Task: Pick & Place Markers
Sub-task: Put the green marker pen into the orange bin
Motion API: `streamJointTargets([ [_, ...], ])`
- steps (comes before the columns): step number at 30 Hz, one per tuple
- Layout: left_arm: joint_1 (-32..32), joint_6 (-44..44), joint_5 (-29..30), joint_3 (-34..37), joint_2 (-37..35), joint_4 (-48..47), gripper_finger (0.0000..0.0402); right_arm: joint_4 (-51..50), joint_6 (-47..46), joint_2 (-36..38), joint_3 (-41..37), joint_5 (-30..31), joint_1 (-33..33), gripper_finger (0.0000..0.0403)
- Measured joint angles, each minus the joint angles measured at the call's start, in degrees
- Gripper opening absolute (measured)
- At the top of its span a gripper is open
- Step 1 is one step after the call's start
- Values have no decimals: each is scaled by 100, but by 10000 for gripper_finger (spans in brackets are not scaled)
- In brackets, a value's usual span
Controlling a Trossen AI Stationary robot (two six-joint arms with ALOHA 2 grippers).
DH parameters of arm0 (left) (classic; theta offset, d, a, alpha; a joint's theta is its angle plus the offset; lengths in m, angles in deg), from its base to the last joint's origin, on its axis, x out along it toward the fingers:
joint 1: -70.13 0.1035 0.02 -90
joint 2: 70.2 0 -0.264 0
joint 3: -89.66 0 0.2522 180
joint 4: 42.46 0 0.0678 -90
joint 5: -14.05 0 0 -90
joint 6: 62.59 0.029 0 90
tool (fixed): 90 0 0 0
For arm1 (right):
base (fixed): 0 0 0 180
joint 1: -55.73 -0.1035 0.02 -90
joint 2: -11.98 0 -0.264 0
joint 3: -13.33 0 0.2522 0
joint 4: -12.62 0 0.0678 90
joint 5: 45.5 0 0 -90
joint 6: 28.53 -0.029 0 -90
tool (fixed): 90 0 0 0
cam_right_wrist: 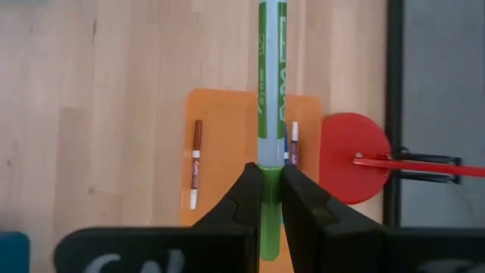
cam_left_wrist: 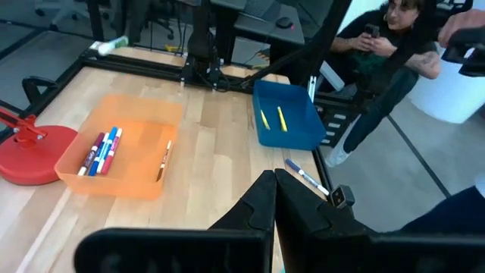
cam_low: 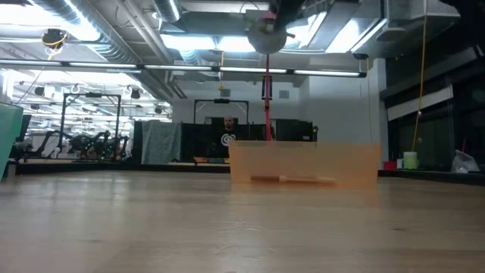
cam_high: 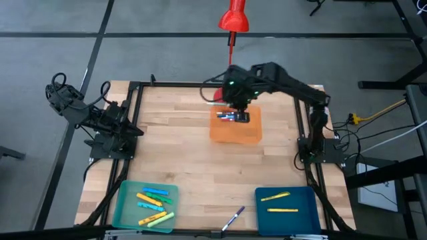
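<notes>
My right gripper is over the orange tray at the table's far middle, shut on a green-and-white marker. Under it in the tray lie a brown marker and a few more markers. The teal tray at the near left holds several yellow, green and orange markers. Two yellow markers lie in the blue tray at the near right. One loose marker lies on the table by the near edge. My left gripper is shut at the left edge. My right gripper pinches the green marker between its two fingers at the marker's green end. The marker runs crosswise to the fingers and sticks out to one side. It is lifted clear above the orange tray.
A red round base with a red post stands just inside the table's far edge. A black frame runs around the table. A seated person shows beyond the table's near edge. Bare wood lies between the trays.
</notes>
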Motion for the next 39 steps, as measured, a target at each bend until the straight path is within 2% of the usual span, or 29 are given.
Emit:
streamJointTargets([
  [15, 0, 5, 245, 0, 0, 119, 2, -105, -105, 1242, 0, 48, 446, 34],
  [32, 1, -146, 386, 0, 0, 141, 1, 176, -457, 2489, 0, 48, 454, 34],
  [39, 1, -171, 413, 0, 0, 147, 1, 249, -448, 2780, 0, -53, 454, 34],
])
